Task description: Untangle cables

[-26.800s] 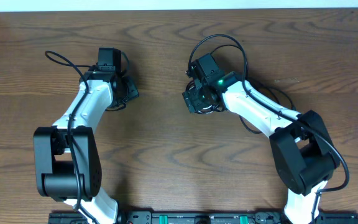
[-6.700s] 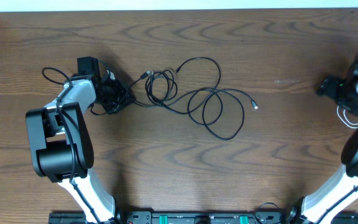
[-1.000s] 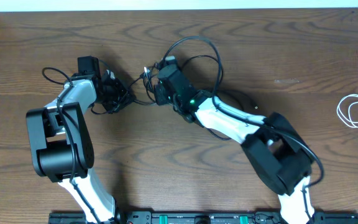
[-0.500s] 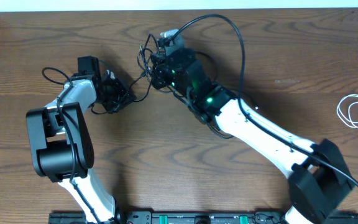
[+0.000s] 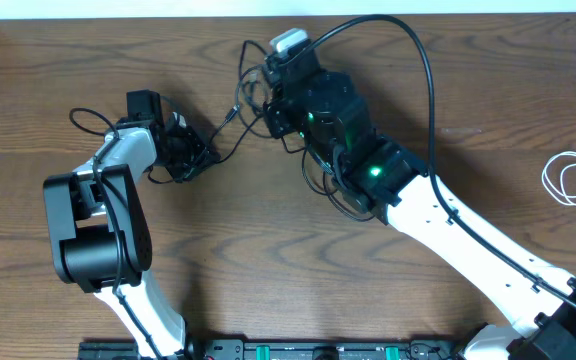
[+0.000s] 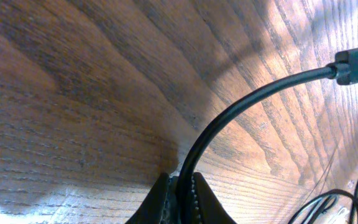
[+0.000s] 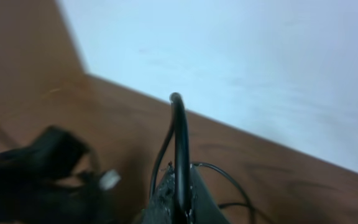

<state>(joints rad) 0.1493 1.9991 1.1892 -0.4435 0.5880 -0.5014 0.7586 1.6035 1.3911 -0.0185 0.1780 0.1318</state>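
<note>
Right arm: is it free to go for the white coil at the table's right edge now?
Probably not yet: the right gripper is shut on the black cable, far from the white cable. Once it lets go, nothing looks in the way.

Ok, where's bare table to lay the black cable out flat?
Bare: front-centre, between the left arm and right arm; also right of the right arm, up to the coiled white cable. Crowded: back-centre, where left fingers and right fingers pinch the black cable.
</note>
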